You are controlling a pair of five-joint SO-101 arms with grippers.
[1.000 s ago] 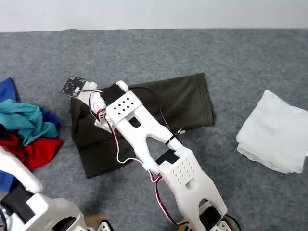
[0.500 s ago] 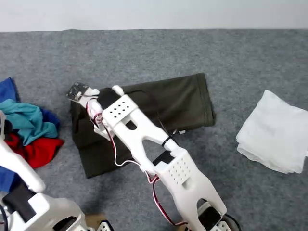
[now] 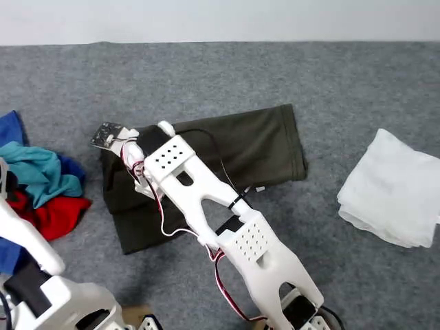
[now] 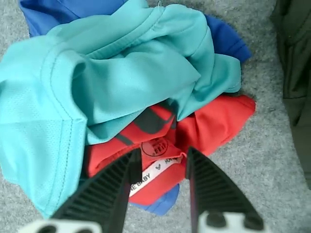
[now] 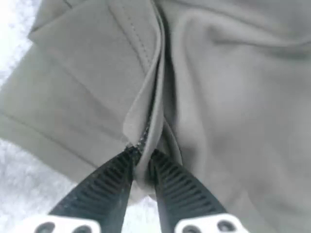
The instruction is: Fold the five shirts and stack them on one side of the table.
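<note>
Now, at the 9 o'clock edge of the grey table (image 3: 206,75): a loose heap of three unfolded garments. Teal shirt (image 3: 34,172) on top, red shirt (image 3: 55,213) beneath it toward 6 o'clock, blue shirt (image 3: 10,127) showing at the heap's 12 o'clock end and under its fringes.

Left gripper (image 4: 161,154): hangs above the heap, jaws apart at a moderate width, nothing between them. The red shirt's neck label lies directly below the gap. Left arm base sits at roughly 7 o'clock on the table.

Table centre: olive shirt (image 3: 268,144), partly folded, lying flat with its long axis running 8 o'clock to 2 o'clock. The right arm stretches from 6 o'clock across it to its 9 o'clock end.

Right gripper (image 5: 141,155): jaws closed narrowly on a raised fold of the olive shirt, cloth pinched between the tips.

At 3 o'clock: white shirt (image 3: 392,189), folded into a rough square, well apart from the olive shirt.
</note>
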